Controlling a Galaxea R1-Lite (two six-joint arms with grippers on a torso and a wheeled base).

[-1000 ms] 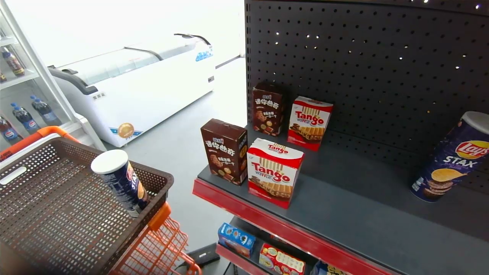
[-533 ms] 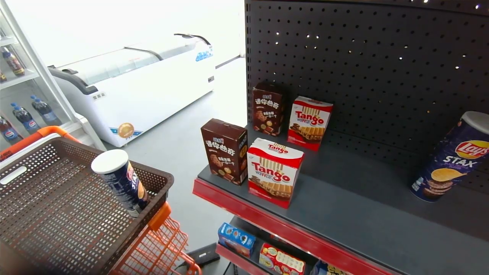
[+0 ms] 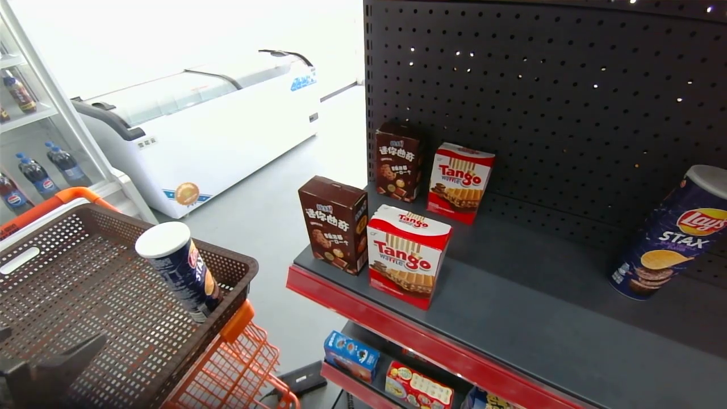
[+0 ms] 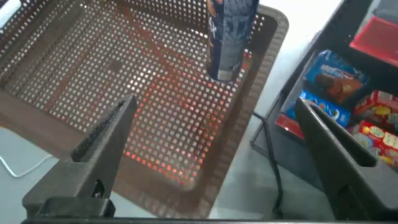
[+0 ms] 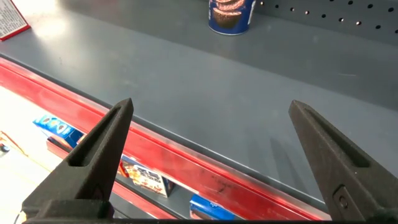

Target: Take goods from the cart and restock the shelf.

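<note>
At the far corner of the cart basket [image 3: 85,295] stands a dark blue chip can [image 3: 180,271] with a white lid, its top cropped in the left wrist view. Left gripper [image 4: 214,106] gapes wide over the basket; right gripper [image 5: 211,107] spreads wide above the shelf [image 5: 249,81].

Left gripper [image 4: 214,106]: new entry in the head view. It has risen into the near left corner, over the near end of the cart's brown basket [image 3: 227,258], fingers spread wide. Neither earlier picture had it in that corner.
</note>
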